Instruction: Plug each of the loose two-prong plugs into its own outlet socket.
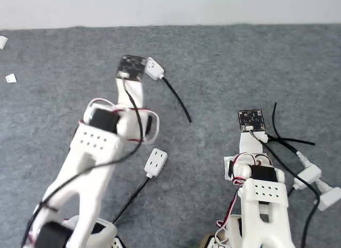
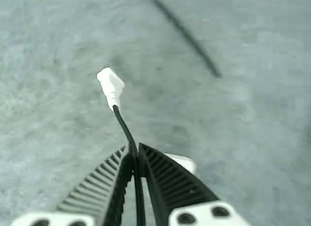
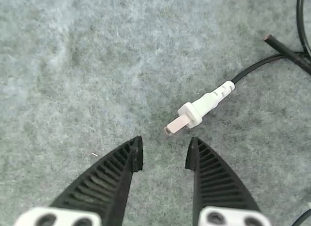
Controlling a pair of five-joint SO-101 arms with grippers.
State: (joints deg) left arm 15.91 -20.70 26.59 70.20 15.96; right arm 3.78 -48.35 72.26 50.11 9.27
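The left hand [image 2: 134,149] is clamped shut on a thin black cable [image 2: 124,128]; that cable's small white plastic plug [image 2: 111,84] sticks out just beyond the fingertips, over the grey felt-covered bench [image 2: 252,138]; the right hand [image 3: 165,141] stands open, gripping nothing; a white two-prong plug on a black lead [image 3: 197,109] lies just ahead of its fingertips, prongs toward the hand; a white plastic outlet socket block [image 1: 156,161] lies between the two arms.

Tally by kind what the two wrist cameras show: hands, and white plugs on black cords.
Hands: 2, the left hand shut on a black cord, the right hand open.
White plugs: 2, the plug on that cord, the plug on the table.
Total: 4.
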